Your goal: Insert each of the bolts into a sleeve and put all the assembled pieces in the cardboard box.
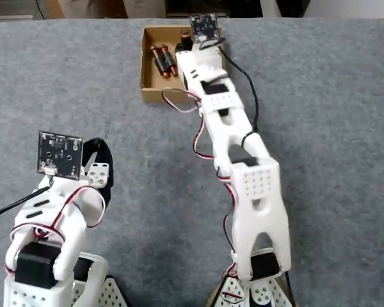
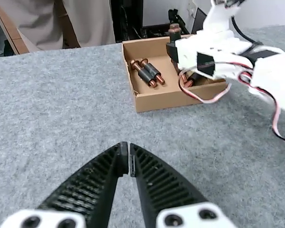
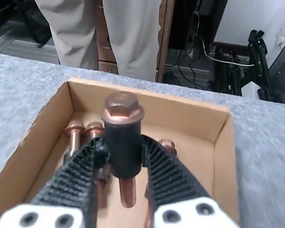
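Holding the right hand (image 3: 122, 151) clenched on an assembled bolt and sleeve (image 3: 123, 114), I have it above the cardboard box (image 3: 185, 118). The piece's long axis stands upright in the grip, head up, with the shank pointing at the box floor directly beneath the hand. Other finished pieces (image 1: 163, 59) lie just beside that spot. My left hand (image 2: 128, 156) is clenched empty, well back over the counter (image 2: 47, 109), so the right is nearer.

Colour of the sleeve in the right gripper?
The sleeve is black, copper bolt through it; best in right wrist view.
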You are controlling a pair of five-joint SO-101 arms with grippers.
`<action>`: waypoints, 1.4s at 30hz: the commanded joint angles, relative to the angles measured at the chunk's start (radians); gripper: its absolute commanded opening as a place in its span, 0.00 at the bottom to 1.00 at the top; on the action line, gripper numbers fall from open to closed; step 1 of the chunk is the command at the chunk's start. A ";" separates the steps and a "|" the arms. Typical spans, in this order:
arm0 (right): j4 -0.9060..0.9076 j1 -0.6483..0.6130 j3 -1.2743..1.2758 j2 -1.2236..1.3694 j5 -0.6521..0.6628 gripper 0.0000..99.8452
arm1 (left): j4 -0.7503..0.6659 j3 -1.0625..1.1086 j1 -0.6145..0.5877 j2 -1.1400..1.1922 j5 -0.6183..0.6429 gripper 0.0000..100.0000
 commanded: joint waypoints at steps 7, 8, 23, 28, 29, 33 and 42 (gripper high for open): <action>0.250 0.013 -0.883 0.441 0.083 0.01 | -0.026 0.005 -0.011 0.005 -0.003 0.02; 0.261 0.013 -0.932 0.475 0.095 0.01 | -0.026 0.006 -0.011 0.005 -0.003 0.02; 0.255 0.010 -0.967 0.524 0.104 0.16 | -0.078 0.011 -0.012 0.004 0.037 0.02; 0.255 0.010 -0.966 0.524 0.104 0.16 | -0.078 0.015 -0.012 0.005 0.063 0.02; 0.255 0.012 -0.966 0.524 0.104 0.16 | -0.078 0.015 -0.012 0.005 0.063 0.02; 0.262 0.010 -0.967 0.524 0.104 0.16 | -0.078 0.015 -0.012 0.005 0.063 0.02; 0.506 -0.001 -1.070 0.524 0.104 0.02 | -0.080 0.048 -0.012 0.005 0.063 0.02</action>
